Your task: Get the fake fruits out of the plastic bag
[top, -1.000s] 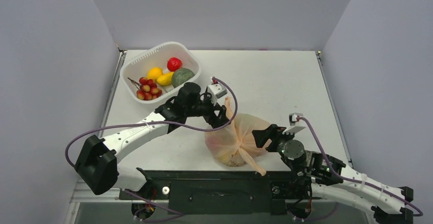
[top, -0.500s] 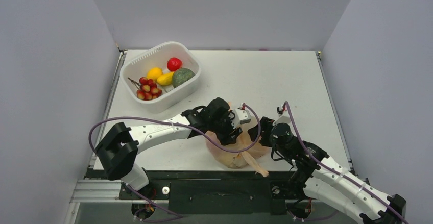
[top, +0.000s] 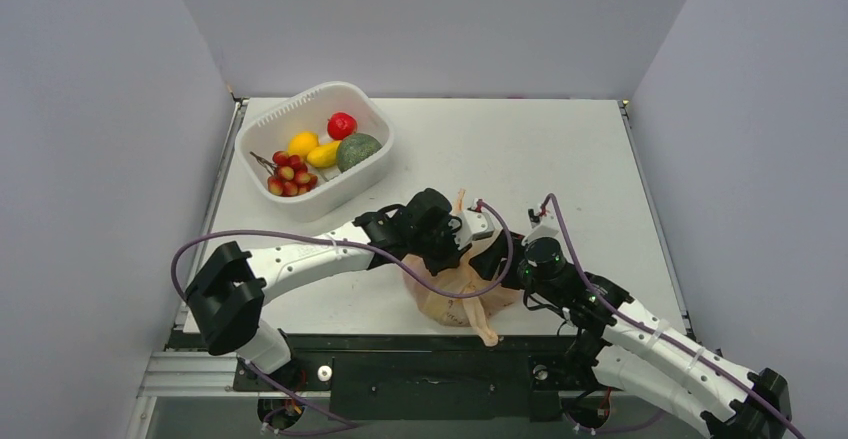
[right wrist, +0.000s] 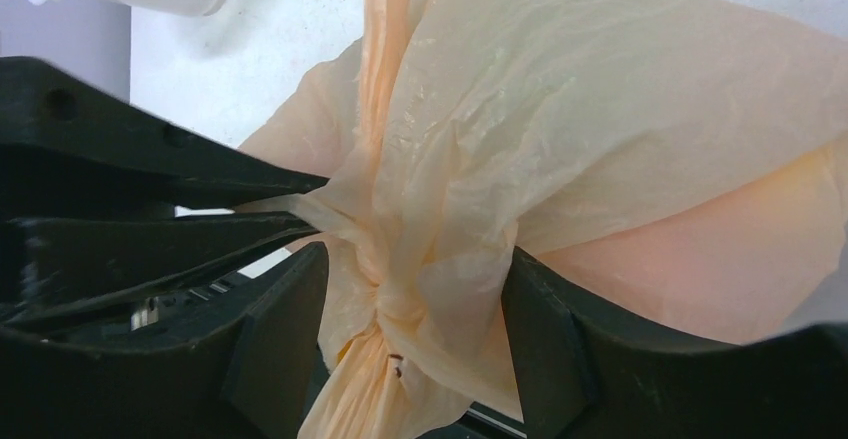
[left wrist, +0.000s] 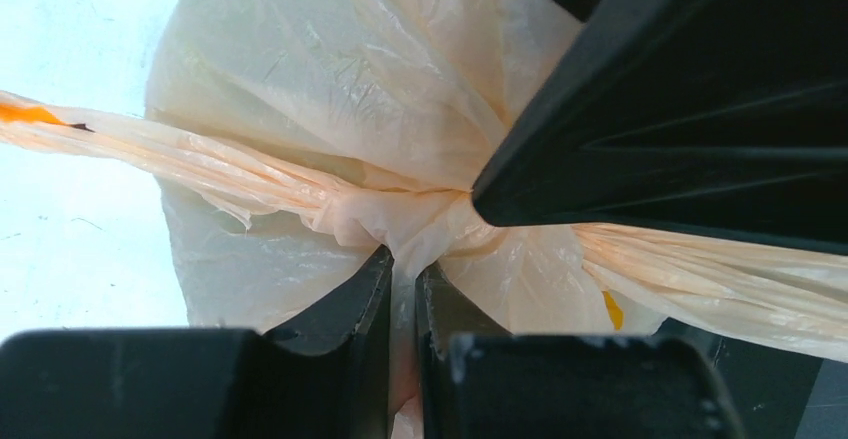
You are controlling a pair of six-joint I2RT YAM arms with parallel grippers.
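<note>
**Knot-wrestling time: both arms on the bag**

Both arms have pressed in closer on the plastic bag [top: 445, 304] since a second ago. Left one came down lower over the bag, right one slid forward. Left gripper [left wrist: 403, 271] is clamped on the film right at the knot [left wrist: 400, 214], with the bag bulging just beyond its fingertips. Right gripper [right wrist: 410, 304] is spread wide, straddling that same knot without pinching it. Fake fruits are sealed inside, below both pincers (can't actually see them through the plastic). My take: right should bite one handle strand beside the knot, not the lump itself, then pull slowly away from the left. Thin film like that will tear or slip otherwise.
</note>
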